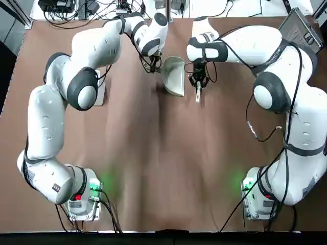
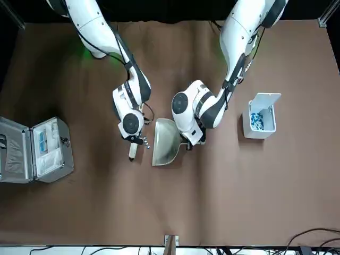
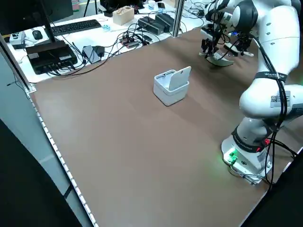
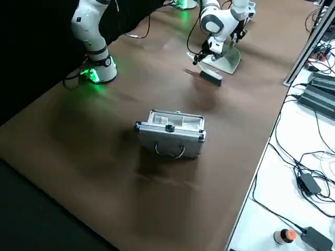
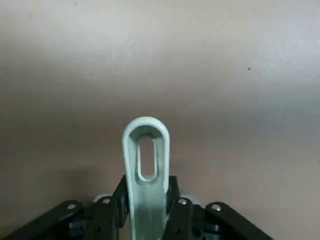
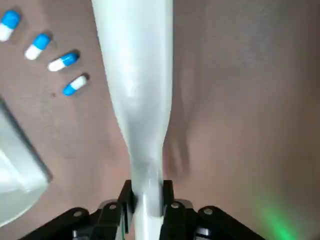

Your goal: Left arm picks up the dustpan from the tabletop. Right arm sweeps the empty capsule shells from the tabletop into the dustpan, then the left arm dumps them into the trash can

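Observation:
My left gripper (image 5: pixel 146 192) is shut on the thin looped handle of the cream dustpan (image 1: pixel 174 76), near the table's far middle. In the front view the dustpan (image 2: pixel 166 142) sits just left of that gripper (image 2: pixel 190 141). My right gripper (image 1: pixel 198 80) is shut on the slim white brush (image 6: pixel 136 75), held right beside the pan. Several blue-and-white empty capsule shells (image 6: pixel 62 61) lie on the tabletop (image 1: pixel 168 163) between the brush and the pan's edge (image 6: pixel 17 170). The trash can (image 2: pixel 260 117) stands open on the left arm's side.
An open metal case (image 2: pixel 34 149) lies on the table's right side for the robot, and appears again in the right side view (image 4: pixel 170 133). The trash can (image 3: pixel 171 85) has its lid up. Cables and devices crowd the desk beyond the far edge.

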